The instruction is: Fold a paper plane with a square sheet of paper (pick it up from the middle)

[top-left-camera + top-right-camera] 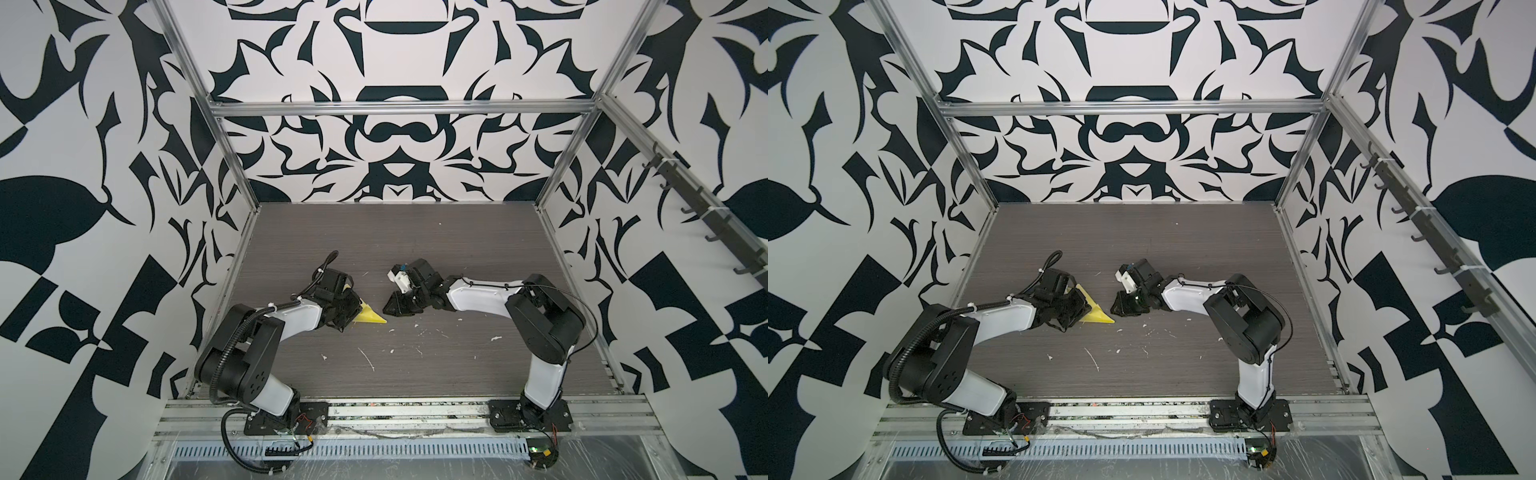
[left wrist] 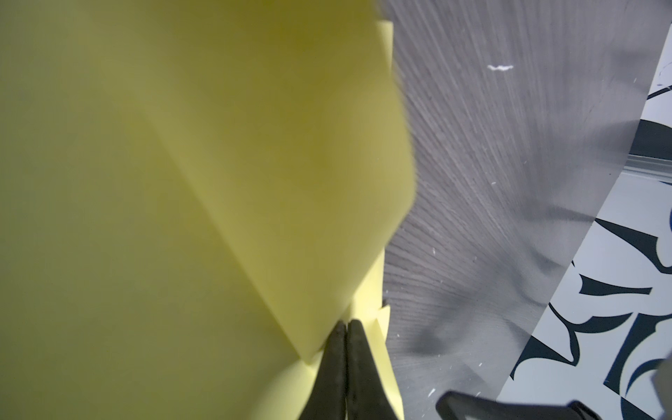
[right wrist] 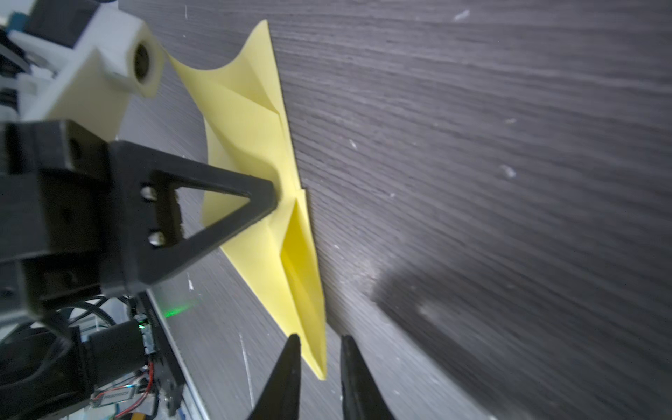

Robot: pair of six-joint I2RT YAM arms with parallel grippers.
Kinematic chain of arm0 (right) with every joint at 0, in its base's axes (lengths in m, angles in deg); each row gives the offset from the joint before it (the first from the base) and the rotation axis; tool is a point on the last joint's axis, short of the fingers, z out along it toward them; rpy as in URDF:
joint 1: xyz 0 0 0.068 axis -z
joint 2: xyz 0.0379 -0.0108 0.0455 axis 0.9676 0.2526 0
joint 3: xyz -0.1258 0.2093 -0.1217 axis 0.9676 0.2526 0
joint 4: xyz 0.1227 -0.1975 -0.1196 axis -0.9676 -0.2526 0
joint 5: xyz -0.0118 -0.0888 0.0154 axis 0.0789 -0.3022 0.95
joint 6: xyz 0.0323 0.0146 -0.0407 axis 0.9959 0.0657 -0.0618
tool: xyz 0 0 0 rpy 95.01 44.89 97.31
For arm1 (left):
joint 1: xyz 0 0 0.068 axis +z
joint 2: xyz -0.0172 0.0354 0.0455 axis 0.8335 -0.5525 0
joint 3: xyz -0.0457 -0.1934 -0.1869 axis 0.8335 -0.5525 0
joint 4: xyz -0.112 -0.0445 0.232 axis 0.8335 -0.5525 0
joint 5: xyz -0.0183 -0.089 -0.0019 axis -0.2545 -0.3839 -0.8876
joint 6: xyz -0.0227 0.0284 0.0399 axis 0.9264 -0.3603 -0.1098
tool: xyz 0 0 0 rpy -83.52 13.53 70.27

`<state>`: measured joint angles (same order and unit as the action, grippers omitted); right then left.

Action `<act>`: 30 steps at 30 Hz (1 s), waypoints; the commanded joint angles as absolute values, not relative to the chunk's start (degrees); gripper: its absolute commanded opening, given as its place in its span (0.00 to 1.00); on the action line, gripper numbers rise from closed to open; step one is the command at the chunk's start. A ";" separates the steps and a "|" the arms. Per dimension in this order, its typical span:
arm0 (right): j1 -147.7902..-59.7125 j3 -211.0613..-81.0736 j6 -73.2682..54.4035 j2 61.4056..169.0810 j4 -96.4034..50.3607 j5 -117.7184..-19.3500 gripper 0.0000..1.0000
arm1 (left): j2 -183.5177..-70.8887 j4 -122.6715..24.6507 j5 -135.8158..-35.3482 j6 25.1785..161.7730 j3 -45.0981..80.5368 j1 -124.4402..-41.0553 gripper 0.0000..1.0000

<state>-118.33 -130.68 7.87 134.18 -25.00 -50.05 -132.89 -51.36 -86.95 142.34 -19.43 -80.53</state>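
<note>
Yellow and creased into a layered, pointed wedge, the paper sheet (image 1: 372,318) (image 1: 1099,318) sits low on the grey wood-grain tabletop (image 1: 415,249), left of centre in both top views, with its sharp nose aimed at the right arm. The left gripper (image 2: 345,329) is pinched tight on it partway along the body. From the right wrist camera one black triangular finger (image 3: 262,196) of that gripper presses into the paper (image 3: 254,145), which bows up around the grip while its long folded edge appears to run along the table. The right gripper (image 3: 320,340) hangs just at the nose, jaws narrowly parted, with the paper's tip showing in the gap between them and no clamp on it that I can see. This looks like a late fold, with the dart shape formed but the wings loose and uneven. The next move probably calls for the right jaws to close squarely on the nose, in line with the centre crease, while the left holds steady. A skewed bite could crumple the tip or twist the layers apart.
</note>
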 commanded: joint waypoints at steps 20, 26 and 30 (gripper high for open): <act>-121.51 -146.63 15.05 144.50 -31.00 -48.36 0.00 | -134.93 -54.29 -85.28 142.52 -20.82 -80.56 0.03; -121.51 -147.77 16.08 146.20 -31.38 -48.33 0.00 | -134.62 -54.33 -85.00 142.66 -21.09 -80.63 0.02; -121.50 -147.95 16.29 147.19 -32.32 -48.43 0.00 | -134.73 -54.29 -84.91 142.87 -21.19 -80.62 0.02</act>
<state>-121.32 -146.31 15.48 147.40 -30.64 -48.74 -133.00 -51.21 -86.95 142.58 -19.43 -80.53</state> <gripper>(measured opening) 0.052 0.040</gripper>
